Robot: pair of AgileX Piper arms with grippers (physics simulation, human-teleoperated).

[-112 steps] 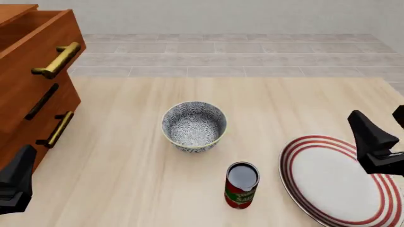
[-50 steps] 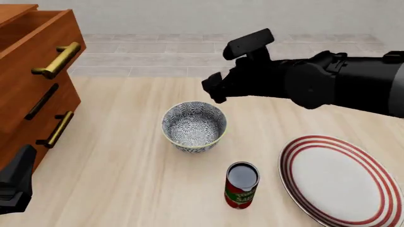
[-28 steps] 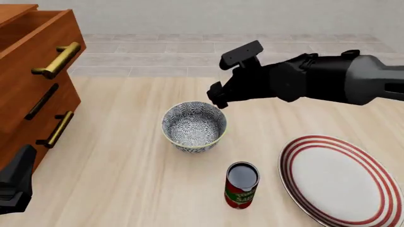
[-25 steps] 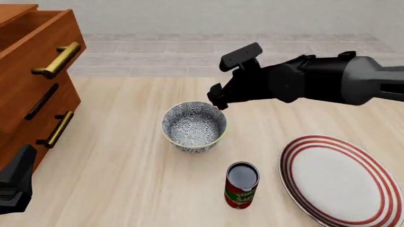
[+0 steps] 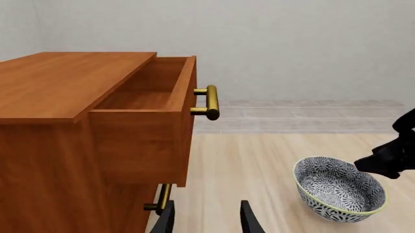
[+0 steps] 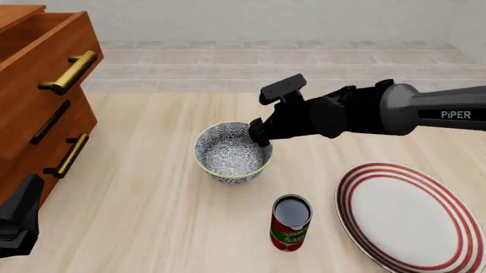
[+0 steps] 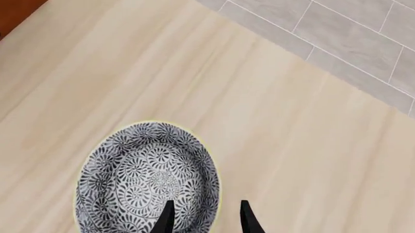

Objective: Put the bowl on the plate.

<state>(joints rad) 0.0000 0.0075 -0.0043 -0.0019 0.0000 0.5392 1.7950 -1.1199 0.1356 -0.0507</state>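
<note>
The blue-grey floral bowl (image 6: 233, 152) stands upright on the table's middle, also seen in the left wrist view (image 5: 338, 189) and the right wrist view (image 7: 149, 179). My right gripper (image 6: 260, 135) hangs at the bowl's far right rim, open. In its own view the right gripper (image 7: 206, 219) straddles that rim, one finger over the inside and one outside. The white plate (image 6: 402, 219) with red rings lies at the front right, bare. My left gripper (image 5: 206, 222) is open and holds nothing, low at the front left (image 6: 19, 222), far from the bowl.
A small red can (image 6: 291, 223) stands upright between the bowl and the plate, toward the front. A wooden drawer cabinet (image 6: 45, 96) with brass handles fills the left side, its top drawer (image 5: 152, 111) pulled open. Tiled floor lies beyond the table's far edge.
The right arm swung in from the right edge, then dropped and moved nearer until its fingers reached the bowl's far right rim. Bowl, can, plate and left arm have not moved.
</note>
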